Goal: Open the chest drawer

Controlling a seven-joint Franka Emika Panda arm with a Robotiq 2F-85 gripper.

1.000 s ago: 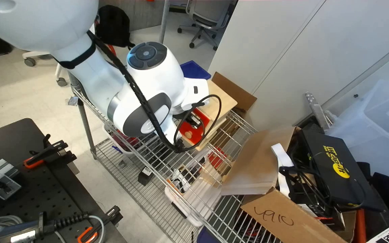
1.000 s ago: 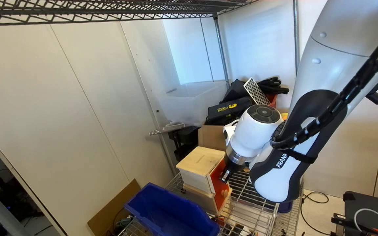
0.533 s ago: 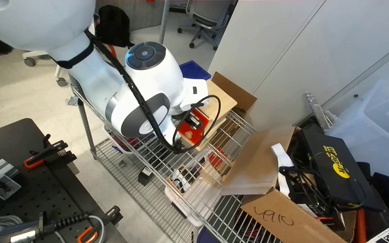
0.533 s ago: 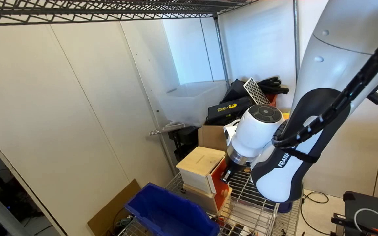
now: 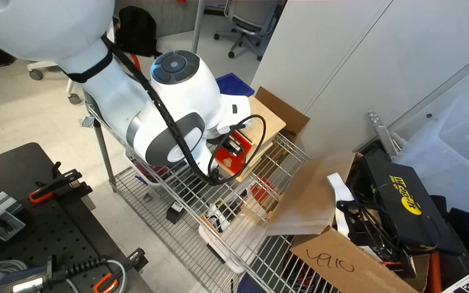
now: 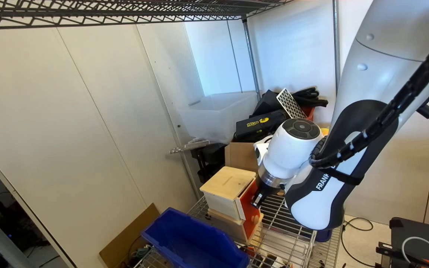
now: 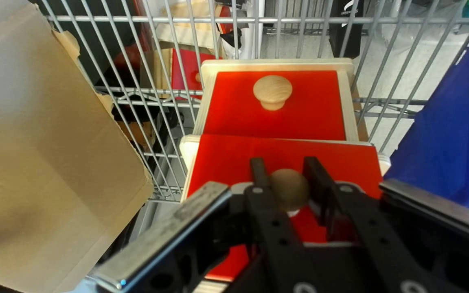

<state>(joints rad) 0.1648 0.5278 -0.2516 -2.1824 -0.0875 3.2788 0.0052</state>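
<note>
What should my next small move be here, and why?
Probably ease the tool gently straight back from the chest, without loosening the grip. The wrist view shows it closed on the upper knob, and in an exterior view the upper drawer looks only slightly out, so a level pull should likely open it further.

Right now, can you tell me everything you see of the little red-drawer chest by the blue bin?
The mini chest looks like pale plywood with a flat top. It stands upright on the wire shelf. Its red upper drawer seems slightly out; the red lower drawer looks shut. The gripper is closed on the round, wooden-looking upper knob; the matching lower knob is free.
</note>
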